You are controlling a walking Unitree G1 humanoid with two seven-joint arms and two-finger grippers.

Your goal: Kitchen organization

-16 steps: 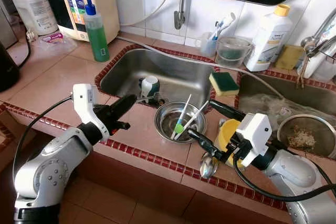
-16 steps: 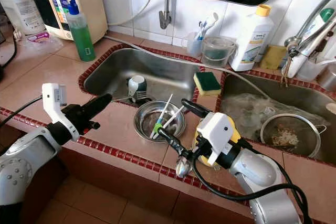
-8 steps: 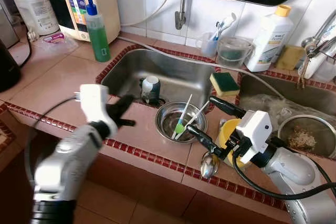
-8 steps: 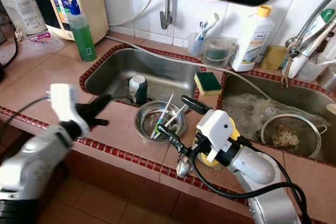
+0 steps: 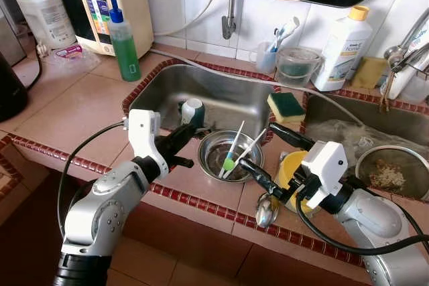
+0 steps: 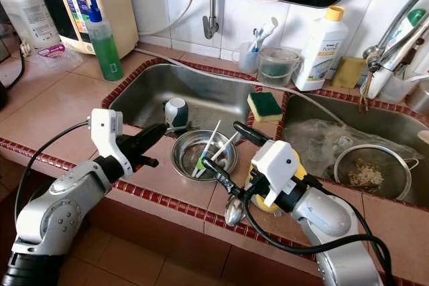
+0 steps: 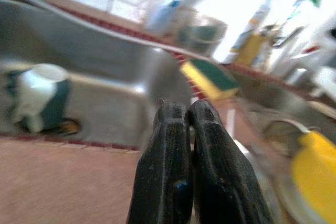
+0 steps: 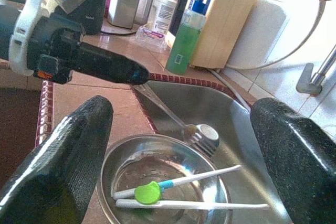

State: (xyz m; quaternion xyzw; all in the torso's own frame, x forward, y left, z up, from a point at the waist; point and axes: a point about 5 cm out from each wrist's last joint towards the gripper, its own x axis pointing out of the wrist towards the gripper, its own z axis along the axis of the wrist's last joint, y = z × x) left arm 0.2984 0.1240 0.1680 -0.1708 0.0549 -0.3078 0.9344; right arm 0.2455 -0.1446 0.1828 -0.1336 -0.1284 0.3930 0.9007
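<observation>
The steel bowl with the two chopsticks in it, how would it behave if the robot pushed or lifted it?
The bowl looks thin and light, so it would probably slide easily on the tiled ledge. It sits beside the sink, so a push could tip it in. The chopsticks lie loose and would likely shift or fall out if tilted.

1. Pink tiled tabletop point(image 5: 80, 108) with dark red edging.
2. Silver steel bowl point(image 5: 231, 155) holding white sticks, one green-tipped.
3. Yellow-and-green sponge point(image 5: 286, 106).
4. Green liquid bottle point(image 5: 124, 43), blue cap.
5. Yellow cup point(image 5: 293, 169).
</observation>
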